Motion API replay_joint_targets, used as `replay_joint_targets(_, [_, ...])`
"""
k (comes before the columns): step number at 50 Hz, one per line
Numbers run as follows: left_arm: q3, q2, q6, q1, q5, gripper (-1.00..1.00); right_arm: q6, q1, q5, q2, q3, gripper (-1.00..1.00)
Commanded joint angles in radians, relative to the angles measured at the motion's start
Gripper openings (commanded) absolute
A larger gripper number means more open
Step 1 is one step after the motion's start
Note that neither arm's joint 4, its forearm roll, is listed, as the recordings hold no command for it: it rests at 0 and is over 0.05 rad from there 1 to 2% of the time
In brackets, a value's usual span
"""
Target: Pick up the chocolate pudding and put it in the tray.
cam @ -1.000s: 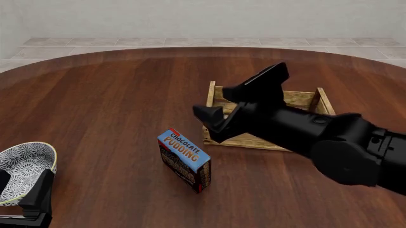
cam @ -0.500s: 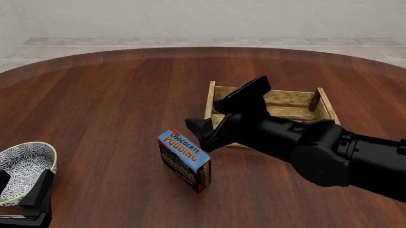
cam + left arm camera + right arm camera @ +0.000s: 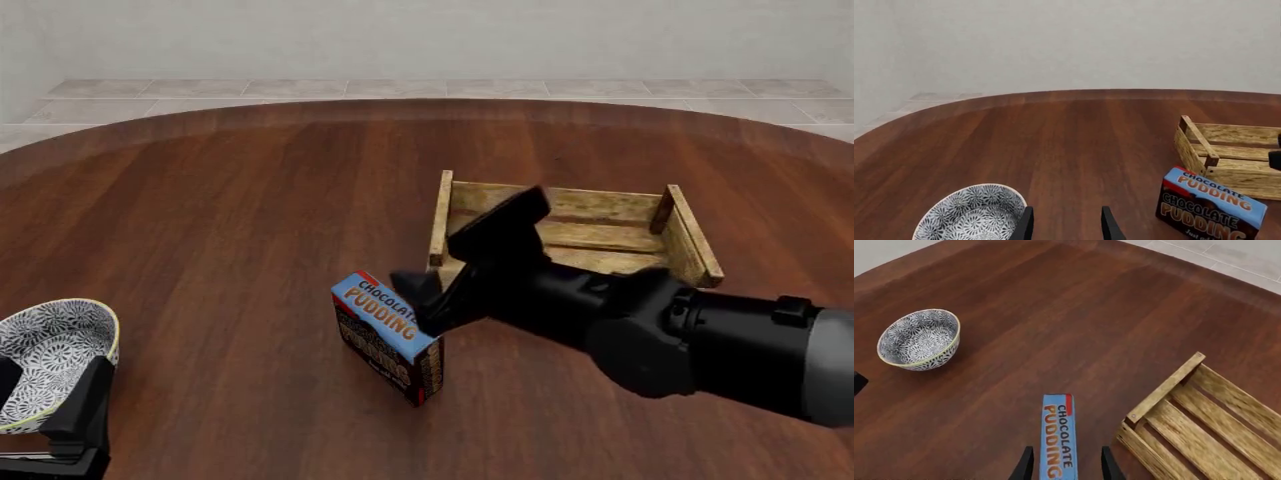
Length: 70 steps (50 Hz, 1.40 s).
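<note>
The chocolate pudding (image 3: 387, 335) is a small carton with a blue top that stands tilted on the table, just left of and nearer than the tray (image 3: 443, 215), a light wooden slatted crate. It also shows in the left wrist view (image 3: 1207, 207) and the right wrist view (image 3: 1059, 440). My right gripper (image 3: 434, 265) is open and empty. It hovers just above the carton's middle, and in the right wrist view the fingers (image 3: 1024, 467) stand on either side of the carton. My left gripper (image 3: 1066, 227) is open and empty at the near left corner of the table.
A round grey-white patterned bowl (image 3: 54, 355) sits at the near left, right beside my left gripper (image 3: 67, 425); it also shows in the left wrist view (image 3: 967, 215) and the right wrist view (image 3: 919, 337). The tray (image 3: 1164, 385) holds nothing. My right arm crosses over the tray's near side.
My right gripper has moved down and to the left, from over the tray's near left corner to just above the pudding. The left arm, carton and bowl have not moved.
</note>
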Motion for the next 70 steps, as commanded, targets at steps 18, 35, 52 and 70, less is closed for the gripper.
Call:
replay_joint_targets(18, [0.000, 0.002, 0.003, -0.004, 0.004, 1.00, 0.019, 0.009, -0.053, 0.076, 0.029, 1.00])
replay_joint_targets(35, [0.000, 0.001, 0.002, -0.008, 0.009, 1.00, 0.025, 0.010, -0.070, 0.108, 0.033, 1.00])
replay_joint_targets(52, [0.000, 0.000, 0.002, -0.009, 0.013, 1.00, 0.029, 0.017, -0.090, 0.151, 0.030, 1.00])
replay_joint_targets(70, [0.000, -0.001, 0.005, -0.002, 0.013, 1.00, 0.041, 0.016, -0.115, 0.178, 0.043, 1.00])
